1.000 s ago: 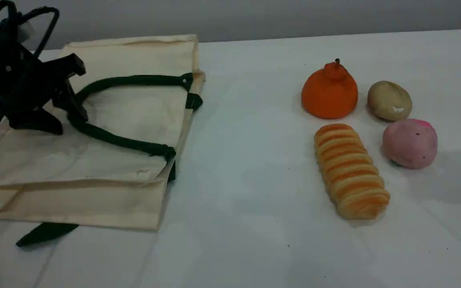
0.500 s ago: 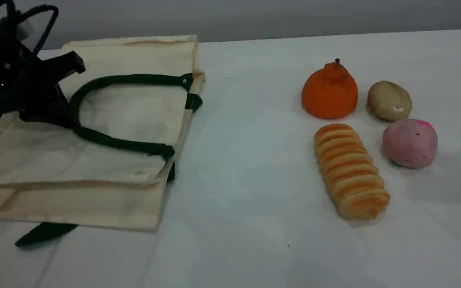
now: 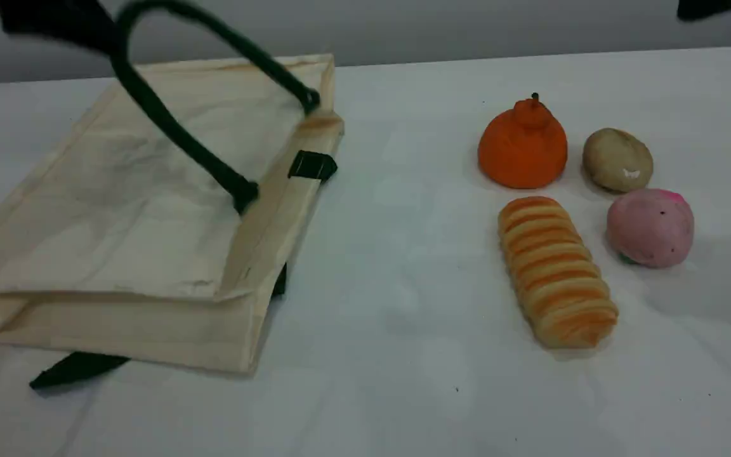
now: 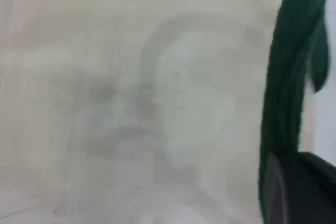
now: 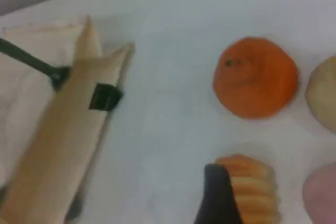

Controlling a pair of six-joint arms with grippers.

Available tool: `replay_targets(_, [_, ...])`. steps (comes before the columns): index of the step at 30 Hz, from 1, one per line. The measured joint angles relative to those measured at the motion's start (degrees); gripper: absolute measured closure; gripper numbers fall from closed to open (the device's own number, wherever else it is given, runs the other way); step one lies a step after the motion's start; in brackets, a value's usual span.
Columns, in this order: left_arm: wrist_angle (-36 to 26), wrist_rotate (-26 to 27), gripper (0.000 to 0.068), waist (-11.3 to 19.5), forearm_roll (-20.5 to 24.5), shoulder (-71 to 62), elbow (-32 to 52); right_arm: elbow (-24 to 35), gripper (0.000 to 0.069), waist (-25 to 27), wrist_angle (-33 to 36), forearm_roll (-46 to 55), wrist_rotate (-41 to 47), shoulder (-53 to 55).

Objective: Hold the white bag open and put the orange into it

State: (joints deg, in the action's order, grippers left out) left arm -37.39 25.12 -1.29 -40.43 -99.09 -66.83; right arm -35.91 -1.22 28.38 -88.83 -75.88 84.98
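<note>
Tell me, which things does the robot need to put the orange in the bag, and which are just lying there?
For the job: white bag, its green handle held up by the left gripper, orange.

Just lying about: striped bread loaf, brown potato-like lump, pink round fruit.

The tote bag (image 3: 118, 209) lies left on the table (image 3: 391, 317); far right — orange (image 3: 522, 149) behind bread loaf (image 3: 556, 271), potato (image 3: 617, 160) behind round fruit (image 3: 650, 226).
</note>
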Motion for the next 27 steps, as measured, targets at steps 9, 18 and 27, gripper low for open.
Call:
replay_targets(9, [-10.36, 5.33, 0.0668, -1.04, -5.3, 7.49, -5.15, -1.75, 0.0214, -0.35, 1.23, -10.61, -11.28, 5.44])
replay_targets(18, [-14.71, 5.96, 0.068, -8.02, -7.68, 7.82, -11.39, -5.13, 0.0214, -5.76, -2.21, -11.15, -14.17, 11.54])
replay_targets(27, [-16.23, 3.59, 0.0682, -8.74, -3.98, 7.75, -14.41, -6.36, 0.0214, -5.65, -2.8, -11.17, -14.12, 15.05])
